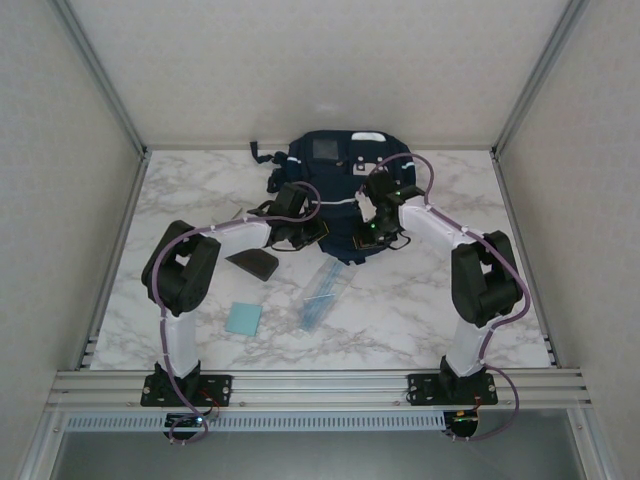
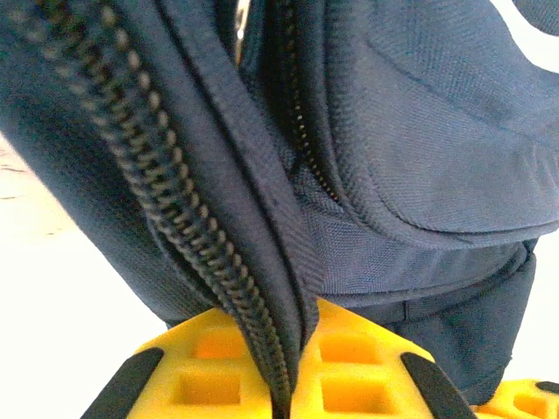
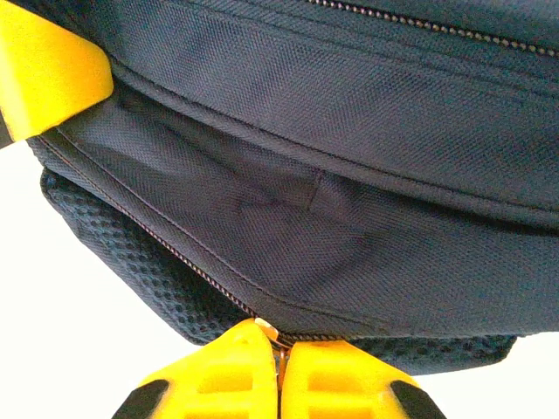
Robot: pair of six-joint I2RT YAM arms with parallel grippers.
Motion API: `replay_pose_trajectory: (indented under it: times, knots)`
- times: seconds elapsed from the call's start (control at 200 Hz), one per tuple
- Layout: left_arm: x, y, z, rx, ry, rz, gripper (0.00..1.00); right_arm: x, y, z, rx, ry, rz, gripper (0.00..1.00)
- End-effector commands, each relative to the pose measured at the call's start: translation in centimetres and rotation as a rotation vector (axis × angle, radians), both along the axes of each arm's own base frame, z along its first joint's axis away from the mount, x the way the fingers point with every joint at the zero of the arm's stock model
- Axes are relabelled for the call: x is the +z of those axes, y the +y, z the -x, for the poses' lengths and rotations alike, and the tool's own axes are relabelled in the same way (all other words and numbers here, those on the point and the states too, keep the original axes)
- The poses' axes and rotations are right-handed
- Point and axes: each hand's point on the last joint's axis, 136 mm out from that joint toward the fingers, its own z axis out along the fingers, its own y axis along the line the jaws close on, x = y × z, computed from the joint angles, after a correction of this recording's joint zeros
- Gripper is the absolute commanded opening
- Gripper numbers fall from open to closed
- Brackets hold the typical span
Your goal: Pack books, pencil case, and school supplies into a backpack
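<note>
The navy backpack lies at the back middle of the table. My left gripper is at its near left side, and its yellow fingers are shut on the zipper edge of the backpack. My right gripper is shut on the zipper at the backpack's lower seam, at its near right side. A dark book lies on the table left of centre. The clear pencil case with bluish sticks and a light-blue square pad lie nearer the front.
The marble table is bounded by metal frame posts at both sides and a rail along the near edge. Black straps trail from the backpack's left side.
</note>
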Motion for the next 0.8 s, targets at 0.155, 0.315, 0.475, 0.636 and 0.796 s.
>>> replay_pose_trajectory:
  times: [0.155, 0.315, 0.475, 0.636, 0.796]
  knots:
    - [-0.7, 5.1, -3.1, 0.051, -0.057, -0.129, 0.00, -2.1, -5.7, 5.9, -0.027, 0.297, 0.286, 0.00]
    - [-0.3, 5.1, -3.1, 0.039, -0.059, -0.119, 0.00, -2.1, -3.2, 5.4, 0.017, 0.263, 0.185, 0.04]
    - [0.1, 4.1, -2.8, 0.026, -0.057, -0.080, 0.00, -2.0, -0.1, 3.7, 0.025, 0.189, 0.063, 0.05]
    - [0.4, 4.0, -2.7, 0.015, -0.061, -0.081, 0.00, -3.1, 0.0, 3.1, 0.028, 0.177, 0.093, 0.25]
    - [0.9, 3.8, -2.5, 0.005, -0.062, -0.063, 0.00, -4.2, 0.0, 3.5, 0.028, 0.192, 0.112, 0.29]
